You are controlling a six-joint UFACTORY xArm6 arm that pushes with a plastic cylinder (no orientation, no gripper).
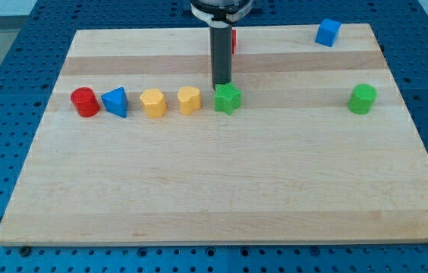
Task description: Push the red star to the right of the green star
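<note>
The green star (228, 99) lies on the wooden board, a little left of its middle and in its upper half. A red block (234, 39) near the view's top is mostly hidden behind the rod, so I cannot make out its shape. My tip (221, 85) is at the green star's top edge, touching it or just behind it.
A row stands left of the green star: a yellow heart (189, 100), a yellow hexagon (152, 102), a blue triangle (115, 101) and a red cylinder (85, 101). A green cylinder (363, 99) is at the right. A blue cube (327, 32) is at the top right.
</note>
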